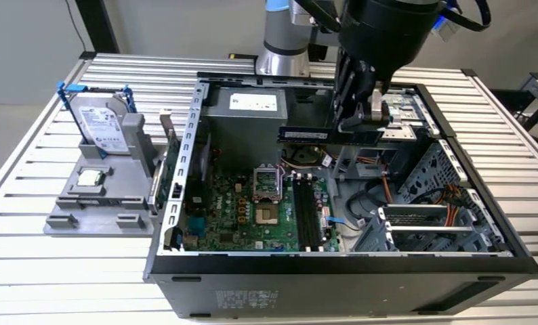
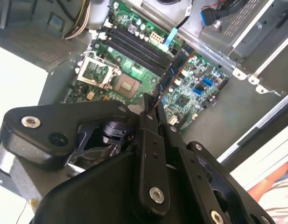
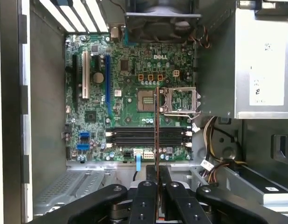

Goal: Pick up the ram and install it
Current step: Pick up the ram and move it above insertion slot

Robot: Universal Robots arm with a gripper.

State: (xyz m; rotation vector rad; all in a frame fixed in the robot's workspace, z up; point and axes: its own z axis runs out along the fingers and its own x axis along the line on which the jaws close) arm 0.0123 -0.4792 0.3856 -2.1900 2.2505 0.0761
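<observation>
Exterior view: end effector (image 1: 360, 126) clamped on the ram (image 1: 316, 135) over the open case (image 1: 341, 284).
Below it lie memory slots (image 1: 307, 215) and loose cables (image 1: 301, 158); power supply (image 1: 244, 118) just beside.

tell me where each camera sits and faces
Exterior view: off the arm, looking down into the open case; arm and gripper holding the ram show.
First wrist view: on the wrist, facing the motherboard squarely past the fingers.
Second wrist view: on the wrist, facing it obliquely over the gripper.
All three share ram and motherboard.
</observation>
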